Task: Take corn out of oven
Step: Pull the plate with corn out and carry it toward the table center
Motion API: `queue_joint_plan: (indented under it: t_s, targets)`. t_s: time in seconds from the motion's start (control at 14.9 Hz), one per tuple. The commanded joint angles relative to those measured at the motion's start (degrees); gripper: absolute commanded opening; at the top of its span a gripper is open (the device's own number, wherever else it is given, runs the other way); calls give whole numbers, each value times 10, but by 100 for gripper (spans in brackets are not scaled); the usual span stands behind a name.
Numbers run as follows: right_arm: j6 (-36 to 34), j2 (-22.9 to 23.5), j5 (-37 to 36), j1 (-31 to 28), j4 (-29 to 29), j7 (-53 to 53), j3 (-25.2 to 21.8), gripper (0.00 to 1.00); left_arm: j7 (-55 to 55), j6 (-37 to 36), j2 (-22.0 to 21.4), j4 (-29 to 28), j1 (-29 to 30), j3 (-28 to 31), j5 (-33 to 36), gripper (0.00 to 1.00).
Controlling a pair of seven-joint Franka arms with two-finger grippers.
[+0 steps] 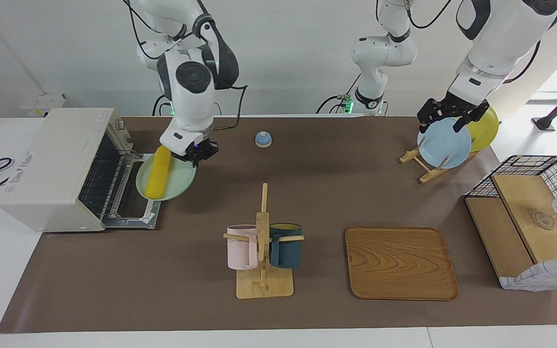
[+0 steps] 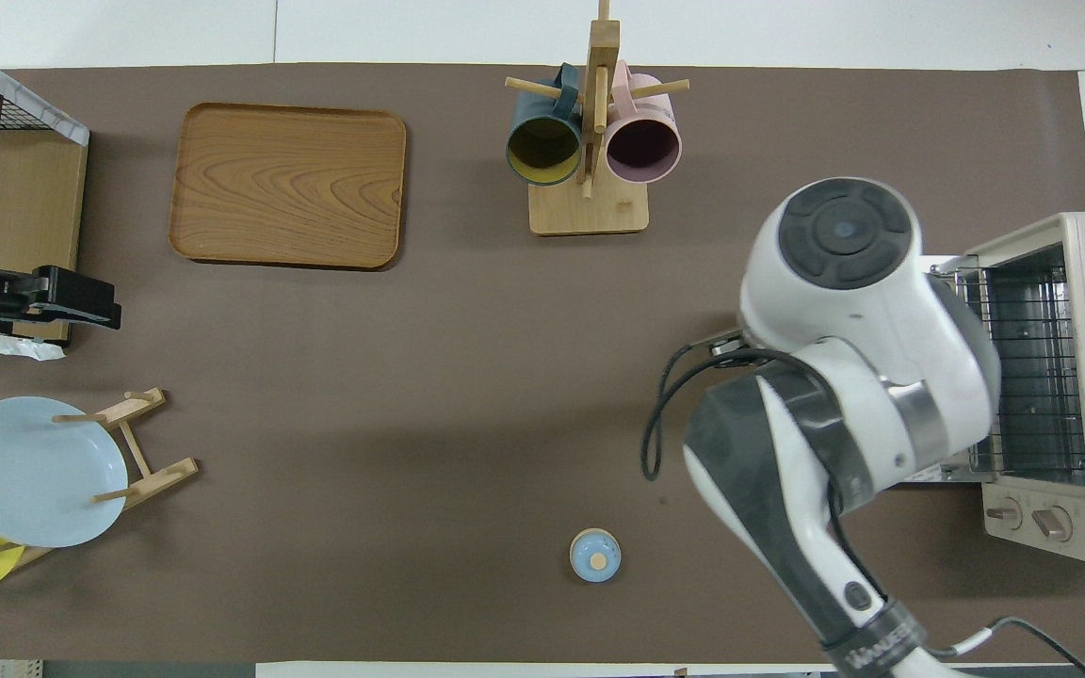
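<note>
The right gripper [image 1: 195, 157] is clamped on a pale green plate [image 1: 174, 181] carrying the corn [image 1: 157, 173], raised over the open door of the oven [image 1: 51, 166]. The left gripper [image 1: 450, 118] waits spread wide over the blue plate [image 1: 443, 145].

A wooden tray [image 1: 401, 263] lies at three o'clock of the mug rack [image 1: 263, 251]; a blue bell [image 1: 263, 139] sits at its twelve.
</note>
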Motion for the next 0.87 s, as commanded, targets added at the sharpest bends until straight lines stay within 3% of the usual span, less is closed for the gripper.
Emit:
queue_joint_plan:
  t_s: [0.0,0.13,0.34,0.54,0.81]
  targets:
    - [-2,51,40,48,60,53,0,0,-2,12,-17,-22,1,1,9,100]
    - [6,103,57,98,108,105,2,0,3,14,-17,-22,5,1,9,100]
    - [35,219,62,171,203,227,4,0,4,15,-17,-23,7,2,9,100]
    - [163,227,64,193,138,259,8,0,4,17,-17,-26,15,3,9,100]
    - [203,215,68,193,92,281,8,0,3,35,-25,-46,17,3,9,100]
